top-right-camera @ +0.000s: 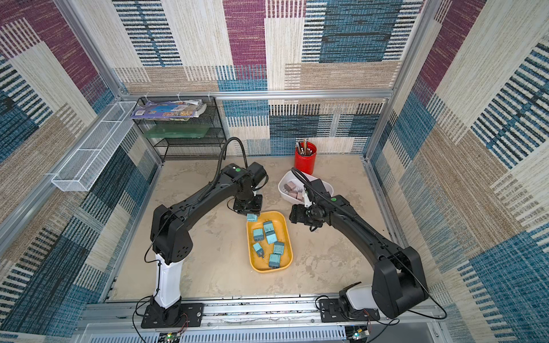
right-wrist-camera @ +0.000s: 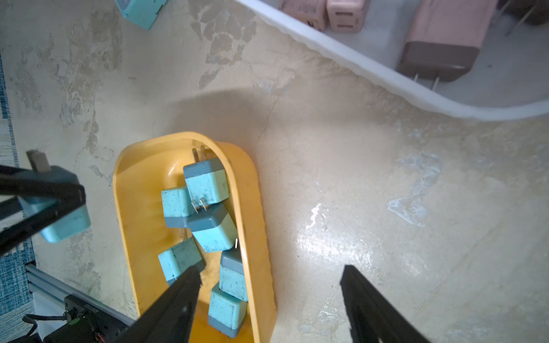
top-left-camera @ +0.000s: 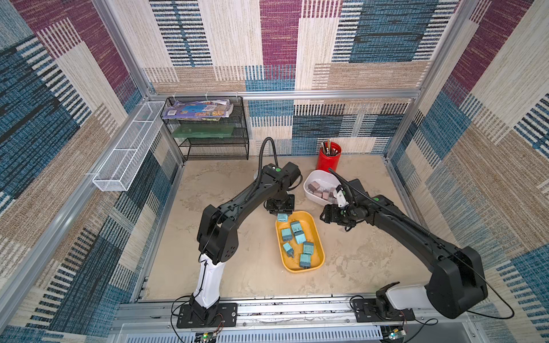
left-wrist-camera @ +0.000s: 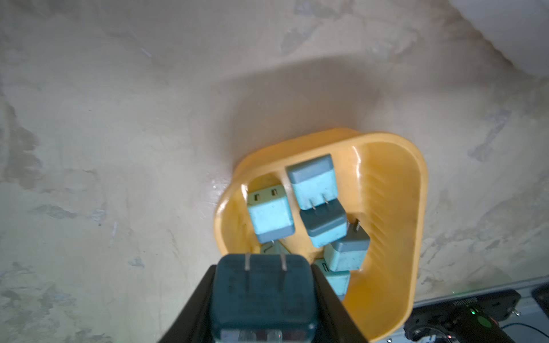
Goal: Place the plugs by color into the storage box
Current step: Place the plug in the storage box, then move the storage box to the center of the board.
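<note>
- Over the far end of the yellow tray [top-left-camera: 310, 226], the left gripper [top-left-camera: 281, 216] is clamped on a teal plug [left-wrist-camera: 261, 297], with pads on two opposite sides.
- Six more teal plugs [top-left-camera: 298, 236] lie jumbled in that tray, some touching. Mauve plugs [top-left-camera: 315, 187] sit in the white tray [top-left-camera: 323, 176] just beyond.
- The right gripper [right-wrist-camera: 270, 268] hangs wide and empty between the two trays, near the yellow rim.
- The step in hand looks like the release. The held plug seems to be above the rim corner rather than well inside, so shift it inward first, toward the bare patch at the far end.
- Go low before letting go. A cube dropped from height onto the pile could bounce off another plug and over the shallow wall.
- Part the jaws fully, then lift straight up so no finger drags the plug along.
- The table [top-left-camera: 237, 267] is a mottled beige sheet with a slight sheen. It is probably slick, so a nudge could slide the light tray.
- The walls are woven patchwork in blue, plum and cream on an aluminium frame.
- At the back stand a black mesh shelf [top-left-camera: 214, 142] and a red cup [top-left-camera: 328, 159] of pens; a white wire basket hangs on the left wall.
</note>
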`<state>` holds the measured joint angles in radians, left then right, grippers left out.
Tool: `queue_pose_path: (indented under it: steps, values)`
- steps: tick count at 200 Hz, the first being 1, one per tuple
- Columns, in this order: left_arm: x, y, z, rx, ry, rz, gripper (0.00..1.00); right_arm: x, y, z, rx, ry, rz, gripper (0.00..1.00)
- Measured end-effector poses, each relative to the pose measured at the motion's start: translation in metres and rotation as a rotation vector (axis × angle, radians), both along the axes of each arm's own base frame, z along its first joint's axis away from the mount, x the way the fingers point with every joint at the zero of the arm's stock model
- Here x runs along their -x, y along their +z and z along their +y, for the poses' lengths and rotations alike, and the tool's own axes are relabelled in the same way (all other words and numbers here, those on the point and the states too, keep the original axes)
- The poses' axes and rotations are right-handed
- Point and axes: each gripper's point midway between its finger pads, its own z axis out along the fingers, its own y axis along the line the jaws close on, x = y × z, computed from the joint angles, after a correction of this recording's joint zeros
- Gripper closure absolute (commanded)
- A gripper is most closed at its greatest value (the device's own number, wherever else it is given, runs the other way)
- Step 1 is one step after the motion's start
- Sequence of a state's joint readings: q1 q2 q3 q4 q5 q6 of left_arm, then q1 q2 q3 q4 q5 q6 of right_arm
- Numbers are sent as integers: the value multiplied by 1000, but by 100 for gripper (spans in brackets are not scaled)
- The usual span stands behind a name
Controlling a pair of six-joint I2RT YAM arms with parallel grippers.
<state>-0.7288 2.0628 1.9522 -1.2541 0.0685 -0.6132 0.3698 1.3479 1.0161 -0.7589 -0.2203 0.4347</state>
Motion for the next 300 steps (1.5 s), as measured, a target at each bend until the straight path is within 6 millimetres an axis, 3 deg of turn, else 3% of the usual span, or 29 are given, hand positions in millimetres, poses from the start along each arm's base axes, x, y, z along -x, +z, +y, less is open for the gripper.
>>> queue_pose_path:
  steps: [40, 86, 103, 121, 144, 180, 204, 241, 269, 300]
  values:
    - [45, -15, -40, -2, -49, 49, 68, 18, 1, -13, -3, -4, -12, 23]
    - [80, -75, -44, -82, -49, 145, 66, 40, -1, -26, -5, -9, -13, 23]
    - [89, -89, -43, -87, -50, 182, 60, 43, -1, -31, -7, -26, -6, 22]
    - [89, -89, -46, -75, -49, 182, 50, 37, 3, -43, -4, -64, -8, 22]
    - [84, -79, -50, -51, -49, 148, 41, 14, 15, -69, -5, -150, -35, 21]
    - [61, -12, -56, 48, -44, 24, 35, -40, 18, -134, -27, -325, -13, 22]
    - [48, 17, -30, 52, 1, -35, 35, -74, 2, -156, -44, -349, 38, 23]
    - [43, 11, 34, -28, 87, -16, 35, -118, -21, -152, -81, -305, 80, 26]
    - [43, 17, 82, -47, 159, -31, 34, -150, -30, -114, -83, -194, 80, 27]
    - [50, 22, 126, -55, 240, -57, 33, -180, -37, -44, -81, -37, 60, 27]
